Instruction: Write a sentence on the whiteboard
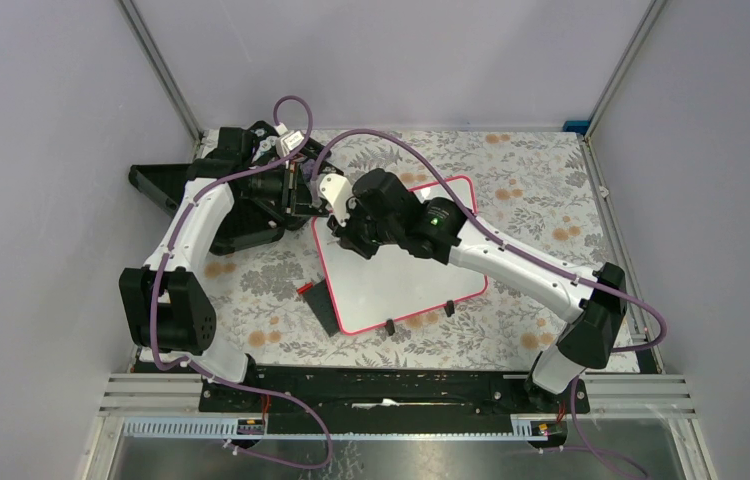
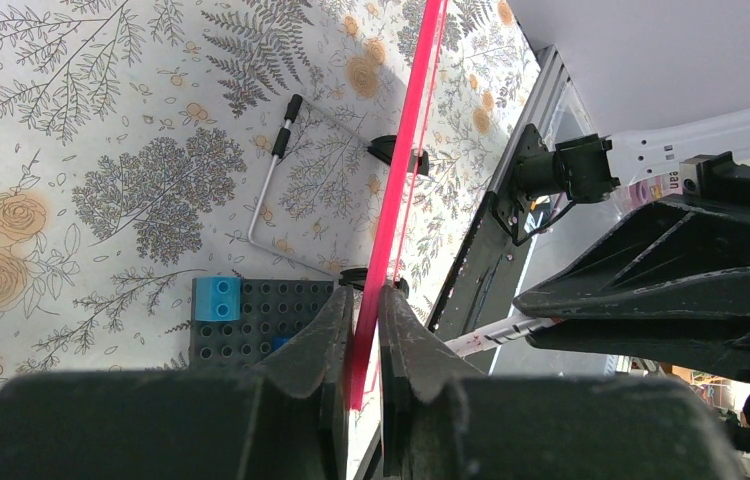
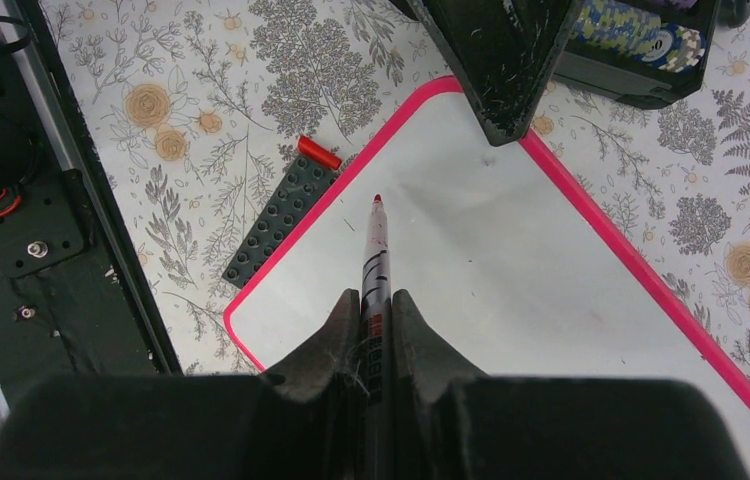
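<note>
Together, two robot arms reach over the whiteboard (image 1: 421, 270), which sits askew in the middle of the flower-patterned table (image 1: 531, 190), its two black clip feet (image 1: 391, 325) on the near edge. The left claw (image 2: 363, 300) is clenched on the board's pink frame at the far left corner, one finger on each side of the rim. The right claw (image 3: 376, 300) grasps a marker (image 3: 375, 255), its red tip pointing at the white face near that same corner; whether the tip touches the surface cannot be told. A dark plate (image 3: 271, 230) rests against the board's left edge, with a red block (image 3: 319, 153) at one end and a blue block (image 2: 216, 298) at a corner. A bent metal rod (image 2: 269, 195) with a black grip lies on the table near the plate
</note>
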`<state>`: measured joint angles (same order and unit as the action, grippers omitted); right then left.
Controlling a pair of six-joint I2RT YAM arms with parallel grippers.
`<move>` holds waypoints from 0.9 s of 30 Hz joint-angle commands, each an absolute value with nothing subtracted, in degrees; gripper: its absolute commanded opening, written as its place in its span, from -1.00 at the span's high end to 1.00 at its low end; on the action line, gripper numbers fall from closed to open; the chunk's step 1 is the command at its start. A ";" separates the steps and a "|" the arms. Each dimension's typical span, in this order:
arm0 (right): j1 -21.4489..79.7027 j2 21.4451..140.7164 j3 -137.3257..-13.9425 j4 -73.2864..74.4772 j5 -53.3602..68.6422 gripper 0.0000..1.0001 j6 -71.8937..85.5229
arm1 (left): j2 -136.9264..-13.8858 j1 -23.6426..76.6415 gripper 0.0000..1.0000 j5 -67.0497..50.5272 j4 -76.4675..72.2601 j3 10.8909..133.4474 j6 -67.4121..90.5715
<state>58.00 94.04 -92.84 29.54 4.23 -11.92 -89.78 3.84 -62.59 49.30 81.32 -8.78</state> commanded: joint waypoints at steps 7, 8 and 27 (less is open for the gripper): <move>58.72 93.62 -92.62 29.57 5.40 1.00 -11.97 | -89.49 3.69 1.00 -62.72 47.64 81.48 -9.49; 58.71 93.66 -92.56 29.58 5.44 1.00 -11.98 | -89.51 3.69 1.00 -62.72 47.59 81.44 -9.49; 58.77 95.90 -92.87 29.49 3.39 1.00 -12.77 | -89.45 3.69 1.00 -62.59 47.64 81.15 -9.66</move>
<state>58.13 95.24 -92.16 30.30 4.10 -12.19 -89.78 3.84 -62.59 49.25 81.25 -8.84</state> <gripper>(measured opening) 0.155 0.119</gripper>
